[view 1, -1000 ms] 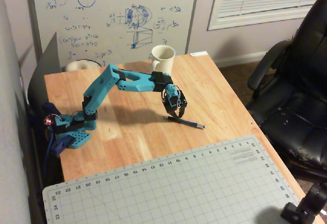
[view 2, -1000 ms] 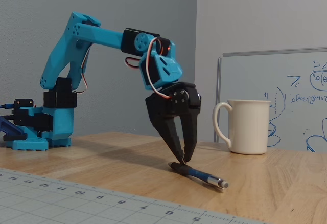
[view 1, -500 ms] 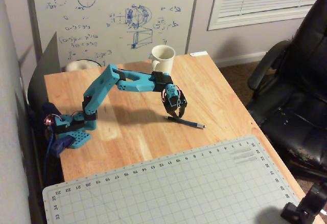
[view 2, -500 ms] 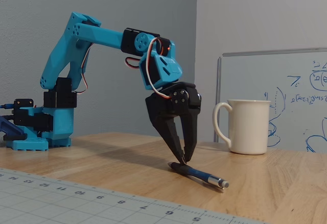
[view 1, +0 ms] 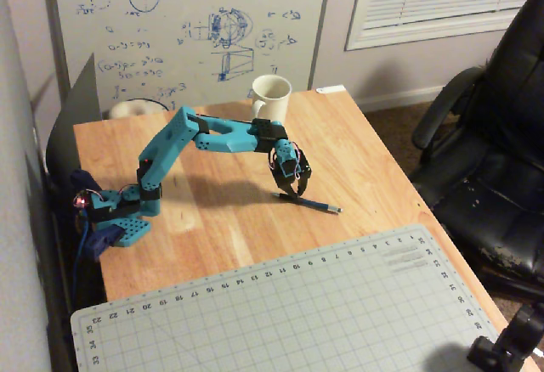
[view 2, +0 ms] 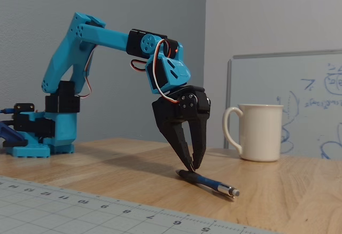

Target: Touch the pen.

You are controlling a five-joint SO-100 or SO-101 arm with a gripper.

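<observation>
Down on the wooden table (view 1: 374, 168), my gripper (view 2: 191, 166) touches the pen's (view 2: 209, 184) dark end, jaws nearly together; the pen lies flat, silvery tip pointing right in both fixed views.

Soft, dim indoor light in both fixed views — grainy and slightly blurred throughout. The arm (view 1: 204, 147) drops a soft shadow on the table (view 1: 374, 177). In the low view the near cutting mat (view 2: 80, 212) and far whiteboard (view 2: 315, 106) blur out — no glare.
</observation>
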